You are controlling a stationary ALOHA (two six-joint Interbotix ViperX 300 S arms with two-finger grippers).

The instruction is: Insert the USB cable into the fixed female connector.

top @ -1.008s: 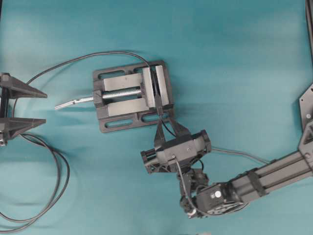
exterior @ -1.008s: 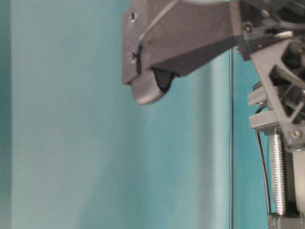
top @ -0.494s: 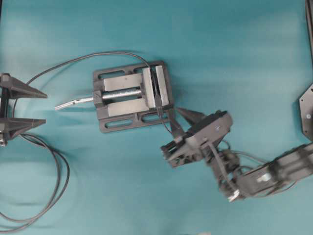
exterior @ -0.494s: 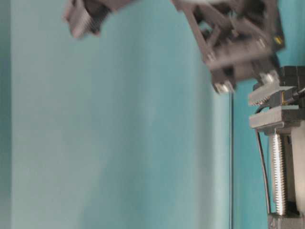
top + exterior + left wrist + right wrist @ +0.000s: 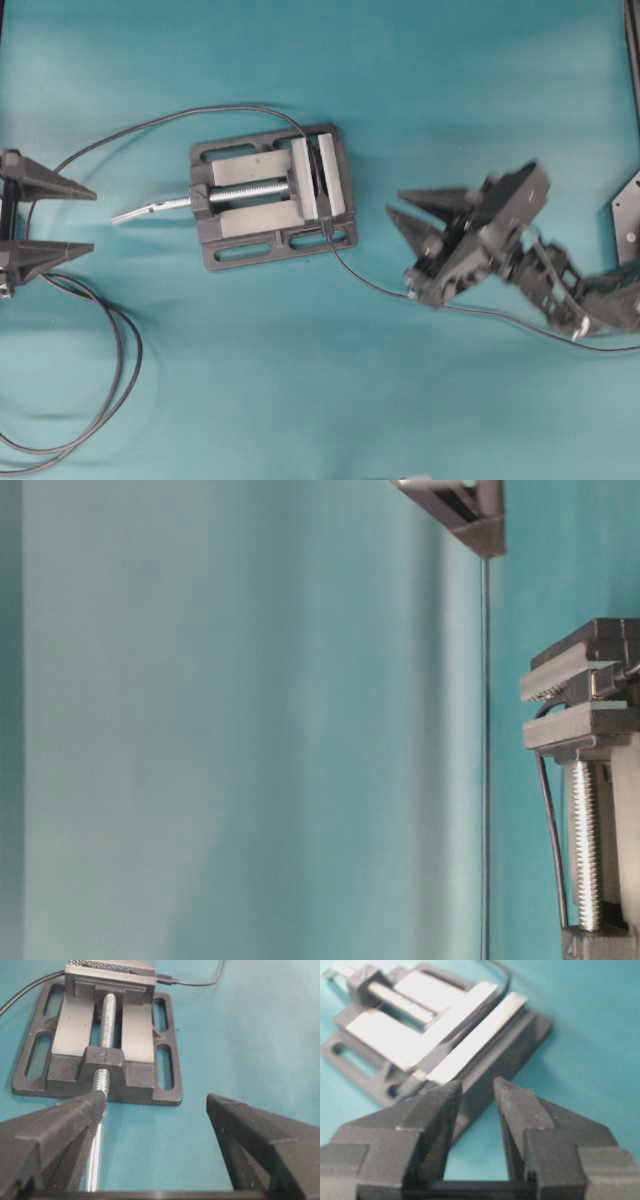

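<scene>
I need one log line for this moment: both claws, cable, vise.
left claw: open, empty | right claw: open, empty, right of vise | USB cable: plug at vise jaws, unheld

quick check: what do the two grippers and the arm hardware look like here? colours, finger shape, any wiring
Both grippers, left and right, are matte black plastic with long wedge-shaped fingers tapering to points. The right one carries a blocky latticed body and a thin dark wire along its wrist. No markings are legible.
</scene>
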